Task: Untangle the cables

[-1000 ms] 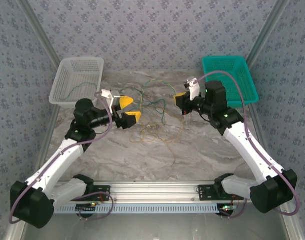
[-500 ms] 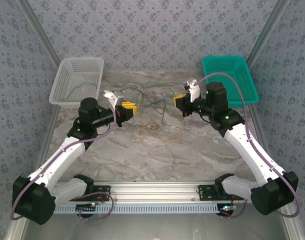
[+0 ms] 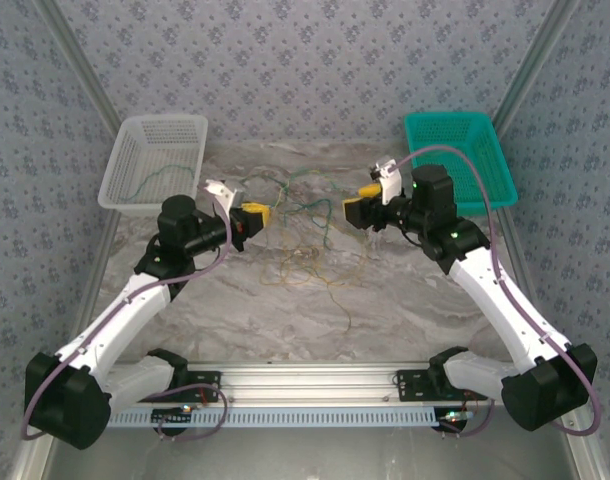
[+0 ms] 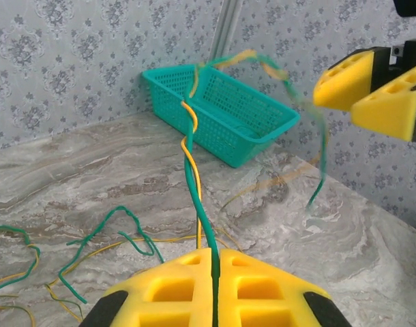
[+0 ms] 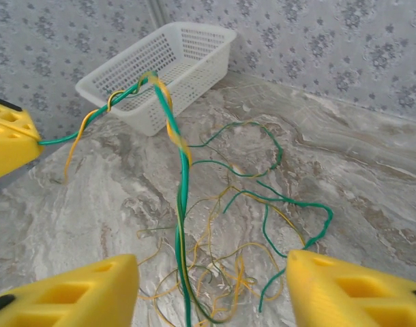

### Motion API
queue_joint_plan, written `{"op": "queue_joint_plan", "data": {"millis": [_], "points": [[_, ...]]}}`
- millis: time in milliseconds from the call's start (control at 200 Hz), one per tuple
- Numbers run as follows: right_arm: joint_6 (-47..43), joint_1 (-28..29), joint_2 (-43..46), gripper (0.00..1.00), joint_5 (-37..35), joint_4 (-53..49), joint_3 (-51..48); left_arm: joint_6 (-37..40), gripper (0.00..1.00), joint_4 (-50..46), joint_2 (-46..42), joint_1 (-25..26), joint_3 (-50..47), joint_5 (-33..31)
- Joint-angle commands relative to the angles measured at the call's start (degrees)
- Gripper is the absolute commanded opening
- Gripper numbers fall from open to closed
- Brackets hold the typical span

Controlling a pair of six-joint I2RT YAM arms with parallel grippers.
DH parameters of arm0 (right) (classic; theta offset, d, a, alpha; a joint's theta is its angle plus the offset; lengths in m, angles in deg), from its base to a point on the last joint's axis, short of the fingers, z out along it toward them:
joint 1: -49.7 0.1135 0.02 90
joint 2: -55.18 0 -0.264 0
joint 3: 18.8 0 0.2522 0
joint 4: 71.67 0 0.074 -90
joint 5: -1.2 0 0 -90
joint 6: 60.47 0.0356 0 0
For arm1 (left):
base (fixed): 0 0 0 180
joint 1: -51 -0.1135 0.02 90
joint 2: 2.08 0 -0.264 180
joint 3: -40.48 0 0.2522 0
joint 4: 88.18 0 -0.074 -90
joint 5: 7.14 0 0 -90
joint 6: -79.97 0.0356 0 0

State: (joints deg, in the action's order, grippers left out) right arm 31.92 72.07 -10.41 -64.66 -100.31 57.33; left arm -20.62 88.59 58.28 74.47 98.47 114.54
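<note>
our left tool (image 4: 215, 272) is clamped on a twisted green-and-yellow strand of the cables (image 5: 182, 204), just right of the white basket (image 5: 187, 82). our right tool (image 5: 211, 289) stands open farther right of that basket; the rest lie loose on the tabletop (image 3: 235, 300).

The cables (image 3: 303, 262) lie in a loose tangle on the middle of the counter (image 3: 285, 330), between the left end effector (image 3: 253, 212) and the right end effector (image 3: 357, 206). The far-left basket (image 3: 165, 118) stands behind the left arm with one strand in it. The far-right basket (image 3: 455, 116) stands behind the right arm.
</note>
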Motion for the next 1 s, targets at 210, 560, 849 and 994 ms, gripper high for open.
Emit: {"op": "queue_joint_plan", "data": {"millis": [210, 560, 849, 994], "points": [[16.5, -0.1, 4.5, 0.66, -0.9, 9.5, -2.2, -6.5, 0.0, 0.8, 1.7, 3.8, 1.7, -13.4], [39.1, 6.6, -11.3, 0.57, 7.5, 30.0, -4.9, -12.1, 0.0, 8.1, 4.5, 4.4, 0.3, -13.3], [45.7, 10.3, -25.9, 0.59, 8.9, 38.8, 0.1, -13.5, 0.0, 10.5, 4.2, 5.2, -1.0, -13.2], [46.7, 11.9, -29.4, 0.61, 10.5, 43.2, 1.5, -14.2, 0.0, 11.6, 3.6, 5.3, -2.1, -13.6]]}}
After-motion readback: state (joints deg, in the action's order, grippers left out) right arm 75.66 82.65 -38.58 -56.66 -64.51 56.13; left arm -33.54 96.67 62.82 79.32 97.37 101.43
